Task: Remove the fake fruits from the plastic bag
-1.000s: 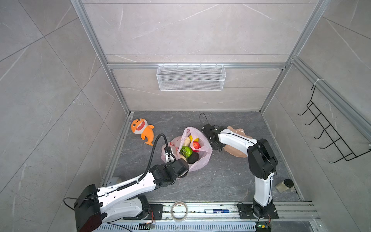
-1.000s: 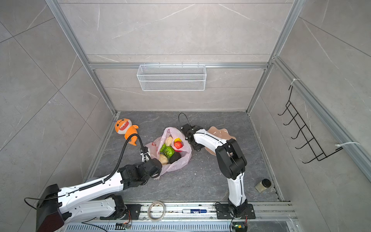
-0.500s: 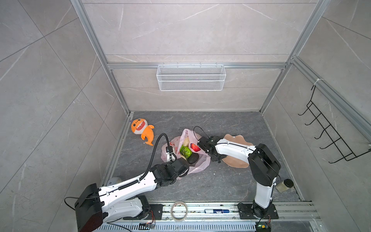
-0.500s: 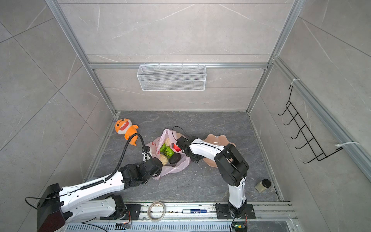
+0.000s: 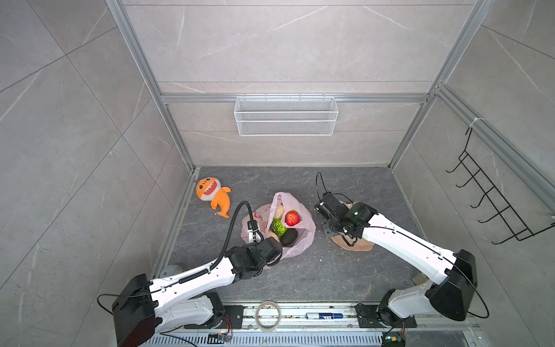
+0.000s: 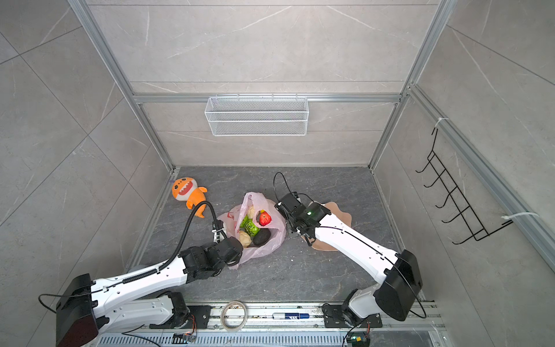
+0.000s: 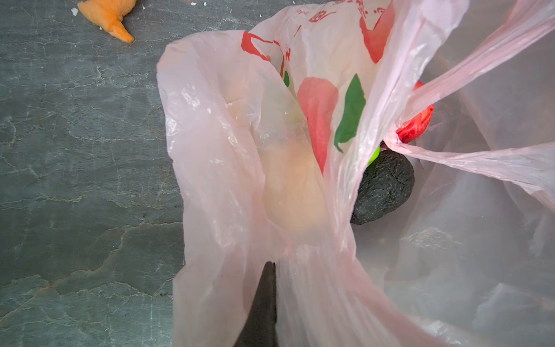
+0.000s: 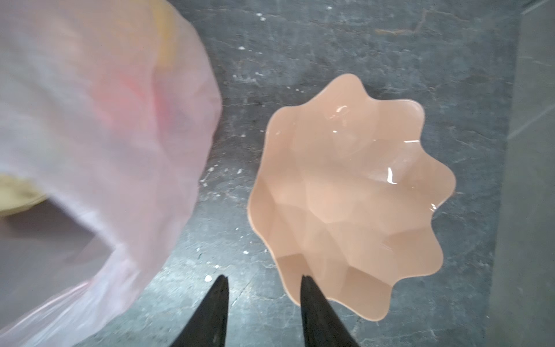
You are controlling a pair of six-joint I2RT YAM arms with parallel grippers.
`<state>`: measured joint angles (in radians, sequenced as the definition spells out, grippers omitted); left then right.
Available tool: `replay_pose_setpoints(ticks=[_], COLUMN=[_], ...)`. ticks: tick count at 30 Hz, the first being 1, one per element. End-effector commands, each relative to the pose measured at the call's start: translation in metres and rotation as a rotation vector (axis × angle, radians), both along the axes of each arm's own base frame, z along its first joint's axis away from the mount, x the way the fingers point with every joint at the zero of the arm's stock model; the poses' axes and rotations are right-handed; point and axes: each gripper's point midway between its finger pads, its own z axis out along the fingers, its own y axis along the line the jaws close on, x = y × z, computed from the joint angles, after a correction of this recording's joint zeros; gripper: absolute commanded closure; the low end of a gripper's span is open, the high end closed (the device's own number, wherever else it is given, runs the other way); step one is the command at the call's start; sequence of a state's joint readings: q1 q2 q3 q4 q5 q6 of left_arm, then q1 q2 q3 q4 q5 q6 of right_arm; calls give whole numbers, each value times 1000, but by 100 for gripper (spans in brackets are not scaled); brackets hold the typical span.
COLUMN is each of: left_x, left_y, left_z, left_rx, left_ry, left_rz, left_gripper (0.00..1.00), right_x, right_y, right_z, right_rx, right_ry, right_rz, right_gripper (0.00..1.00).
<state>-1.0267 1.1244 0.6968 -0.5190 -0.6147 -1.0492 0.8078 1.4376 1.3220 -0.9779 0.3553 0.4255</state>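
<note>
Left wrist: L gripper [image 7: 271, 270] clamped on plastic bag [image 7: 228, 168], fake fruits [image 7: 384, 186] inside.
R gripper [image 8: 264, 300] jaws apart, empty, betw. bag & bowl [image 8: 345, 195].

No legible wording appearing anywhere, red printed characters [image 7: 319, 15] running across the plastic bag [image 7: 222, 156] but lying too creased and small for reading, a marker pen [image 5: 323, 315] well apart from the plastic bag carrying print too blurred for making out.
</note>
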Motion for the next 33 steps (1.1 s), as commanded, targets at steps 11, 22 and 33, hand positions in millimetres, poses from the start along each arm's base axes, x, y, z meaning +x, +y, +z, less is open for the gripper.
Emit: replay_pose_setpoints(ticks=[11,22,33], left_x=[-12,-20,-8], left_y=[7,26,40], left_z=[-19,-20,15], left_rx=[-41,-29,-20], left_ry=[69,72,-44], left_rz=[44,86,143], left_gripper=[100,100,100], right_x=[-5,16,23], right_y=[189,209,194], right_z=[-24,-82,-86], right_rx=[330,269,266], right_ry=[126,151,49], right_rz=[277,231,203], right_gripper=[63,61,60])
